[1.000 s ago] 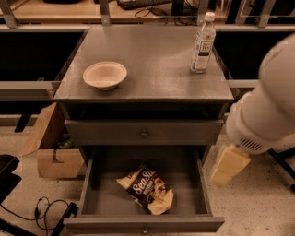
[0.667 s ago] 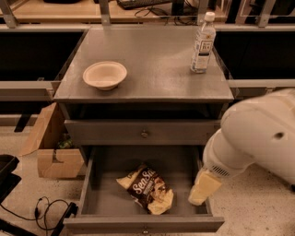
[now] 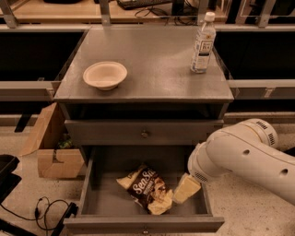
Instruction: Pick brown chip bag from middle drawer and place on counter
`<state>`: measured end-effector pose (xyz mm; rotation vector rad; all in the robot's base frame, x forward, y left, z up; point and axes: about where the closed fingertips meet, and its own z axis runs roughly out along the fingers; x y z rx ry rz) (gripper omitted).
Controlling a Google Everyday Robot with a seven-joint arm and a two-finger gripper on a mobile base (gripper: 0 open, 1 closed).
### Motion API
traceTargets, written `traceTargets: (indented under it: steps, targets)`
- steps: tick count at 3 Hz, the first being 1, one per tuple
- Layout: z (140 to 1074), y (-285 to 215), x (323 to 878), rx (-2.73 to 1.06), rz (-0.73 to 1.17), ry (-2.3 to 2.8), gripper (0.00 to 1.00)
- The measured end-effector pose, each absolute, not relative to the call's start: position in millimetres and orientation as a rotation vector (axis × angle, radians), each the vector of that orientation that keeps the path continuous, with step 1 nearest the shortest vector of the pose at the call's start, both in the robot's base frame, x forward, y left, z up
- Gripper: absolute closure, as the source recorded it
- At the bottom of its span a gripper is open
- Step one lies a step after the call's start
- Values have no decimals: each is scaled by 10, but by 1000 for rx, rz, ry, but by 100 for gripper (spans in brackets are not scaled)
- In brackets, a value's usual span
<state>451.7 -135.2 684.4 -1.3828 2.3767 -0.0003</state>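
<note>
The single camera view looks down on a grey cabinet standing on a pale speckled floor. Its flat top, the counter, is matte grey and slightly scuffed. A cream shallow bowl sits on its left part, and a clear water bottle with a white cap stands upright near its back right corner, well apart from the bowl. Behind the cabinet runs a light wooden desk with dark cables on it. Under the counter, an upper drawer is closed and shows only its flat front and a small knob. Below it the middle drawer is pulled out, its grey floor open to view. The brown chip bag lies crinkled on that floor, near the centre, with its white lettering facing up. The white arm reaches in from the right, and the cream-coloured gripper is down inside the drawer, close to the bag's right edge. Whether the gripper is open or closed cannot be told. To the cabinet's left an open cardboard box sits on the floor, with black cables trailing in front of it.
</note>
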Motion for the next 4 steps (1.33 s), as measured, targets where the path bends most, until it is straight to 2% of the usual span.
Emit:
traceTargets:
  steps: [1,2,4]
  targets:
    - [6844,-1352,4517,-1383,0,2377,0]
    - [6460,-1154,4660,-1389,97,2364,0]
    - [5148,-451,5368,-1317,376,2324,0]
